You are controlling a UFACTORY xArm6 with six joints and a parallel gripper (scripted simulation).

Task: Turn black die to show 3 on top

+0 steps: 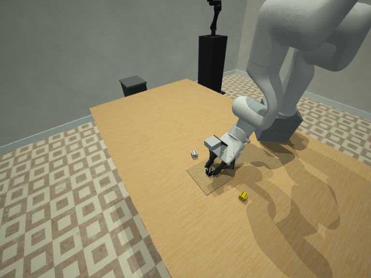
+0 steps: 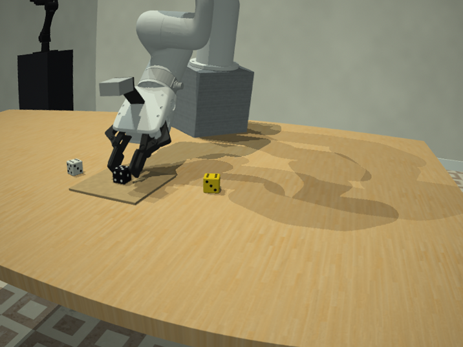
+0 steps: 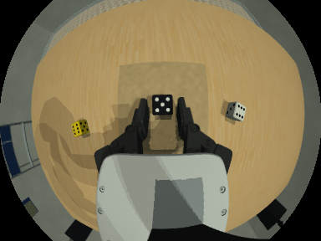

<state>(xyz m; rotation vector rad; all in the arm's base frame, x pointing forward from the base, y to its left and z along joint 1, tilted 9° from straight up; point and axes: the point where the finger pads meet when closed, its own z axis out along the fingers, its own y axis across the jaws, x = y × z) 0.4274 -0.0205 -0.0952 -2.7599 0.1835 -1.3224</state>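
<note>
The black die (image 1: pixel 209 171) (image 2: pixel 121 174) (image 3: pixel 163 105) lies flat on the thin tan mat (image 1: pixel 209 179) (image 2: pixel 122 186) (image 3: pixel 163 85), near its middle. My gripper (image 1: pixel 211 169) (image 2: pixel 123 171) (image 3: pixel 162 105) is tilted and low over the mat. It is partly open, with one fingertip on each side of the black die. I see a small gap on each side and no grip. In the wrist view the die's visible face shows five pips. The white die (image 1: pixel 193 154) (image 2: pixel 74 167) (image 3: pixel 236 110) and the yellow die (image 1: pixel 243 196) (image 2: pixel 211 183) (image 3: pixel 79 129) lie on the bare table off the mat.
The arm's grey base block (image 1: pixel 280 127) (image 2: pixel 216 102) stands on the table behind the mat. A black pedestal (image 1: pixel 212 62) and a small dark cabinet (image 1: pixel 133 85) stand on the floor beyond the table's far edge.
</note>
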